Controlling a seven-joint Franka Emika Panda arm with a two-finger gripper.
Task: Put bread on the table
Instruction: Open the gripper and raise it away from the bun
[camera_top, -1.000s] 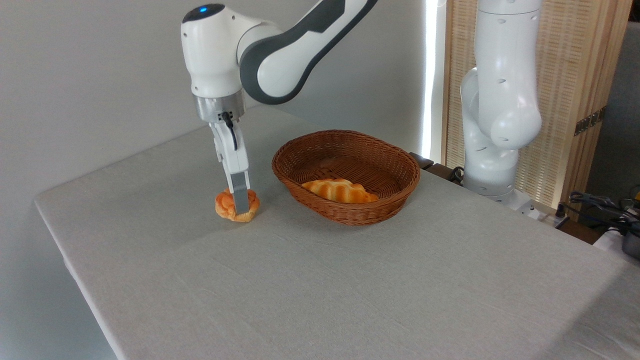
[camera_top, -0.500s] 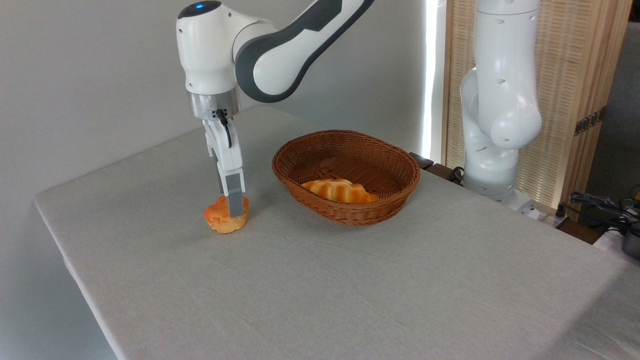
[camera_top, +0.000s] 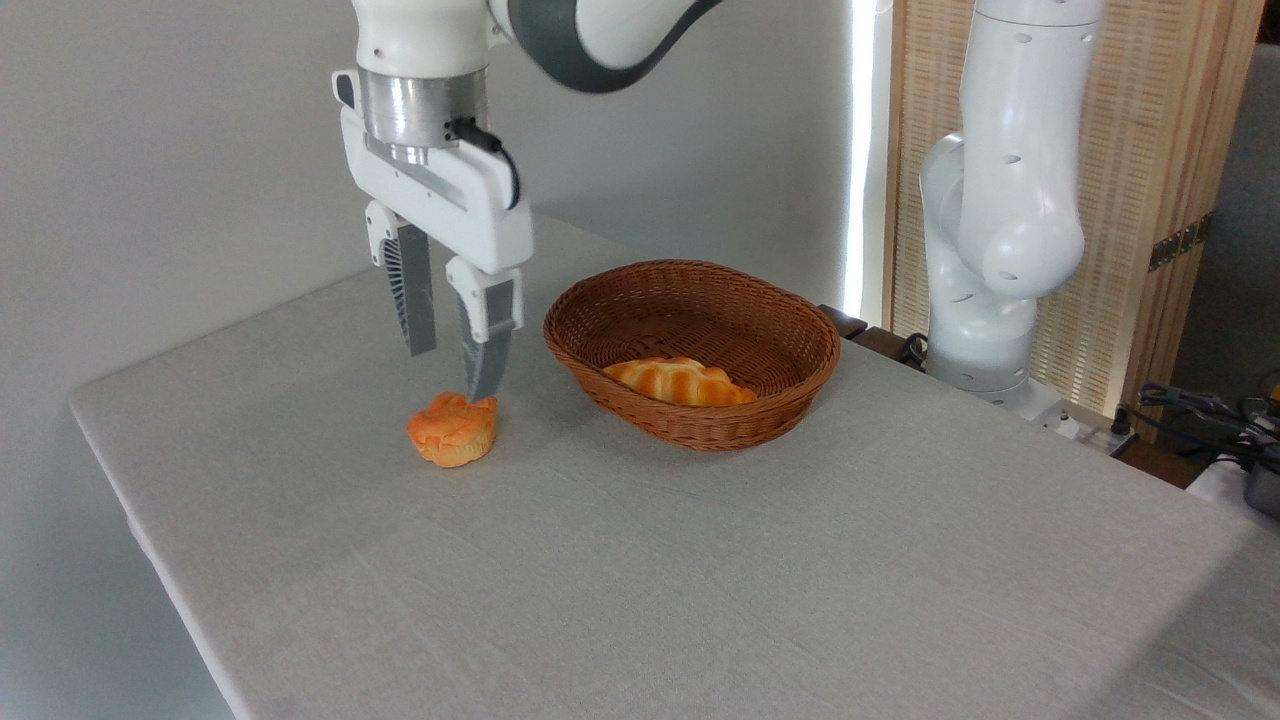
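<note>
Lumpy round bread (camera_top: 452, 429) sits on cloth-covered table (camera_top: 700, 570).

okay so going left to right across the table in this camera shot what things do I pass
Bread on the table, with the open claw just above it → wicker basket holding the ridged loaf → white robot base → cables at the right edge.

Soft, even daylight fills the room; a blown-out strip glares at one o'clock, shadows on the table (camera_top: 700, 580) stay faint, focus crisp throughout.
</note>
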